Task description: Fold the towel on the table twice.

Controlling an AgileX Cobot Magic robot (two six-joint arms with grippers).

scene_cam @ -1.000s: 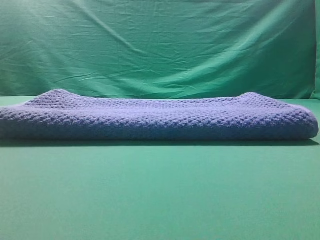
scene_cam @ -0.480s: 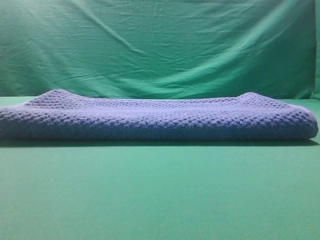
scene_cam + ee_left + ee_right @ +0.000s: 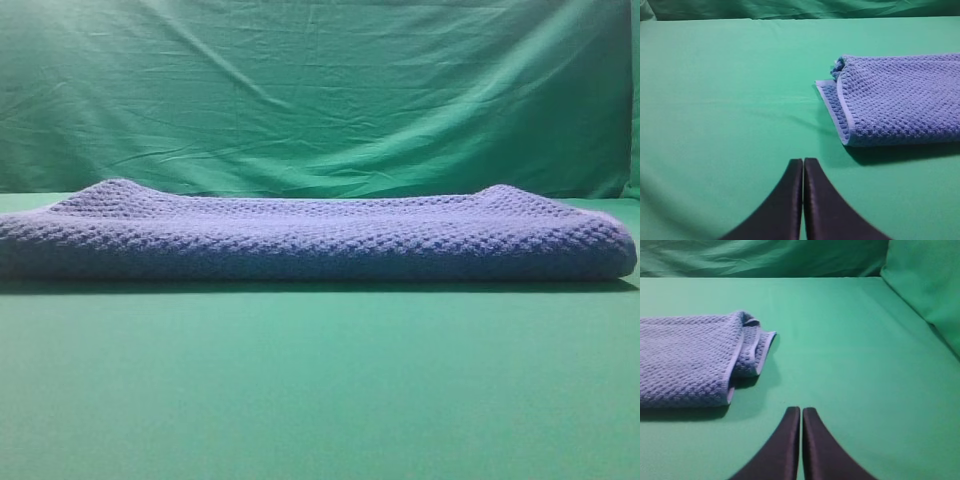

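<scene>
While the blue-grey waffle-weave towel (image 3: pixel 320 240) lies as a long, layered band across the middle of the wide table under smooth green cloth (image 3: pixel 320 400), both grippers sit back from it and touch nothing; the left gripper (image 3: pixel 803 161) has its black fingers pressed together, just short of the towel's left end, and the right gripper (image 3: pixel 801 410) is likewise closed and empty near the right end. Judging by the stacked hems at each end, at least one fold looks made; whether a second is owed I cannot tell. If another fold is due, it should start with the jaws opened wide, pinching every layer at a corner (image 3: pixel 844 137); lift together, carry across evenly, and lay the edges flush so the loose under-hem (image 3: pixel 765 347) does not splay out.
</scene>
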